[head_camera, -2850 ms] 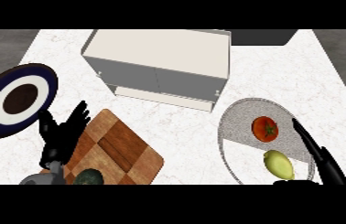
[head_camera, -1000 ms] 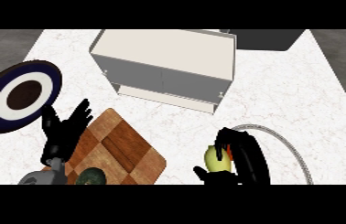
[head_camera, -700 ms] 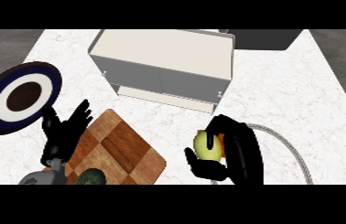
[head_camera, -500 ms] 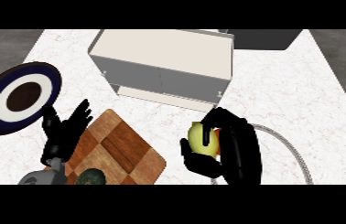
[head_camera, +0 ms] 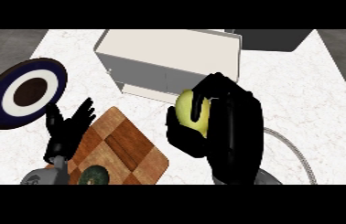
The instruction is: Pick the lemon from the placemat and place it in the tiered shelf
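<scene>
Head view: the lemon (head_camera: 191, 112) is gripped by the curled fingers (head_camera: 218, 82) of the right hand (head_camera: 233, 127), above the bench (head_camera: 304, 81) just before the shelf (head_camera: 169, 54). Transport is judged under way; insertion into a tier and release are called for next. The left hand (head_camera: 67, 129) is seen open at lower left.

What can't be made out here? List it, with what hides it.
Head view:
Placemat: mostly under the right hand; what lies on it is hidden.
Lemon: partly covered by that hand.
Tiered shelf: inside hidden by its own top.
Dark round thing on the cutting board: cut by the lower edge.
</scene>
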You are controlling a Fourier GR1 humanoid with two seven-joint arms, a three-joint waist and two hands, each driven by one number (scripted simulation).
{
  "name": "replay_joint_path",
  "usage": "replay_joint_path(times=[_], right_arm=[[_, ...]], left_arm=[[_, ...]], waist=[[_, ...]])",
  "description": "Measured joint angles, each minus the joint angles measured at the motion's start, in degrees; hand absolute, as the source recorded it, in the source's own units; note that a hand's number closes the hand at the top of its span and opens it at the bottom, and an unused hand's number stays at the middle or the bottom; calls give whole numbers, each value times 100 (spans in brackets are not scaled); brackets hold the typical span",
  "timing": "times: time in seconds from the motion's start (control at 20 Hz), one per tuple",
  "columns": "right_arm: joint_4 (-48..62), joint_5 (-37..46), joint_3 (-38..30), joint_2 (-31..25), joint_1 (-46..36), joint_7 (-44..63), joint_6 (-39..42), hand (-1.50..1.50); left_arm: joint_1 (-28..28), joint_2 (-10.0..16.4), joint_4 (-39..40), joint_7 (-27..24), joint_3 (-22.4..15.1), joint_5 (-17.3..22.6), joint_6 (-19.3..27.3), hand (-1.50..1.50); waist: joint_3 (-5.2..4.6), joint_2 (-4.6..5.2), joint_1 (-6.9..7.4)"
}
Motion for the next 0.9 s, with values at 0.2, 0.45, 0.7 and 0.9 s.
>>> replay_joint_path(times=[0.2, 0.45, 0.7, 0.9], right_arm=[[387, -177, -396, -20, -1243, 388, 340, 150], [1269, -728, -958, -29, -2703, 613, 635, 150], [2458, -1325, -1457, -27, -3887, 544, 846, 150], [3387, -1592, -1710, -23, -4543, 401, 887, 150]], left_arm=[[-36, -22, -14, 32, -38, -15, -1, 0], [-40, -64, 18, -14, -60, -31, 1, 0], [-100, -60, 78, -51, -26, -34, 6, 0], [-84, -59, 43, -15, 11, -28, 43, 0]], waist=[[12, 22, 54], [23, 53, 82], [34, 81, 36], [42, 90, -23]])
